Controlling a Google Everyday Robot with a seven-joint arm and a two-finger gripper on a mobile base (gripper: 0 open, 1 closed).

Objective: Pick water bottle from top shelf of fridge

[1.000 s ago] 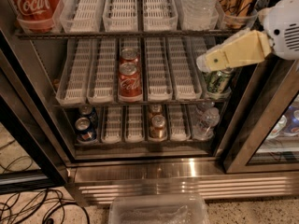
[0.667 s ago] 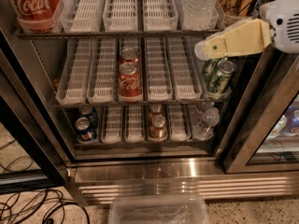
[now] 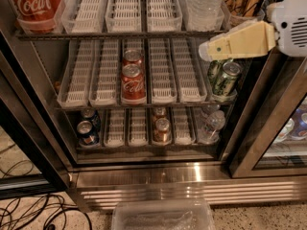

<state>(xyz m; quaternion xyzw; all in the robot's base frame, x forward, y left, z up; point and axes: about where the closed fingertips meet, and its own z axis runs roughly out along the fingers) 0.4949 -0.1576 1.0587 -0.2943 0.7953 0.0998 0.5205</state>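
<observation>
Racks of white slotted trays filled the fridge [image 3: 192, 174] above its shiny steel base. Toward the right end of the top shelf [image 3: 120, 34] stood the water bottle [image 3: 204, 4], clear and ribbed, its upper part cut off at the top of the view. A red cola can [image 3: 36, 4] stood at the shelf's left end, with bare trays between the two.

Reaching in from the right on a white arm, the gripper [image 3: 207, 51] was a cream wedge whose tip sat just under the top shelf's front rail, beneath the water bottle and apart from it. Whether it was wide or narrow could not be told.

Behind it on the middle rack stood green cans [image 3: 225, 78]; red cans [image 3: 133, 80] lined a centre lane. A clear plastic tub [image 3: 163, 217] lay on the floor in front.
</observation>
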